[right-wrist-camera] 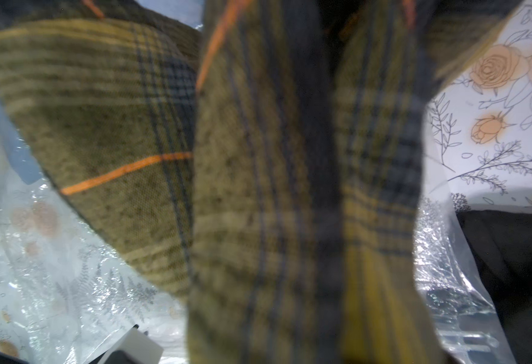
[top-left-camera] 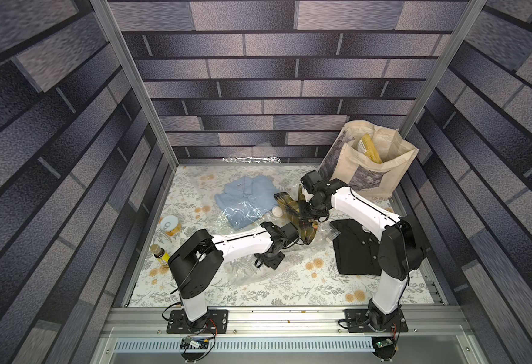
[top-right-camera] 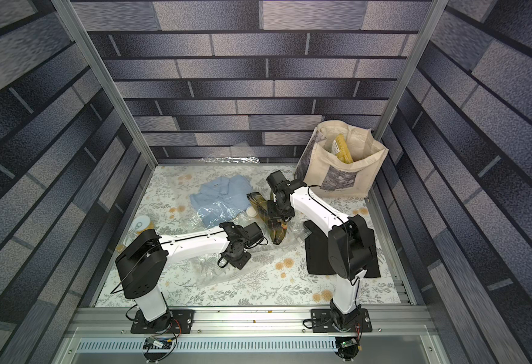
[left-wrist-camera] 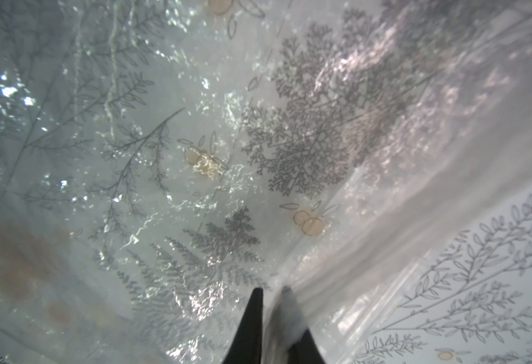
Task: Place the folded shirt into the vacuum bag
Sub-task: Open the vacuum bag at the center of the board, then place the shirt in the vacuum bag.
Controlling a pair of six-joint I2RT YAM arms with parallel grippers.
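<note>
Left hand (left-wrist-camera: 272, 290) pinches vacuum bag (left-wrist-camera: 164, 157) edge; right hand (top-left-camera: 305, 210) grips plaid shirt (right-wrist-camera: 258, 189): best lift mouth wide, feed shirt low

Legible text, brands or numbers: none in any view. Print present but too small or blurred to read: a pale label on the yellow package (top-left-camera: 369, 149) standing in the canvas tote bag (top-left-camera: 394, 170), and what may be a thin line of print below the grey picture (top-right-camera: 337, 179) on the tote's front. Likewise unreadable are the yellow label on the small brown bottle (top-left-camera: 160, 254) and the yellow wrap of the pull-tab can (top-left-camera: 170, 224).
</note>
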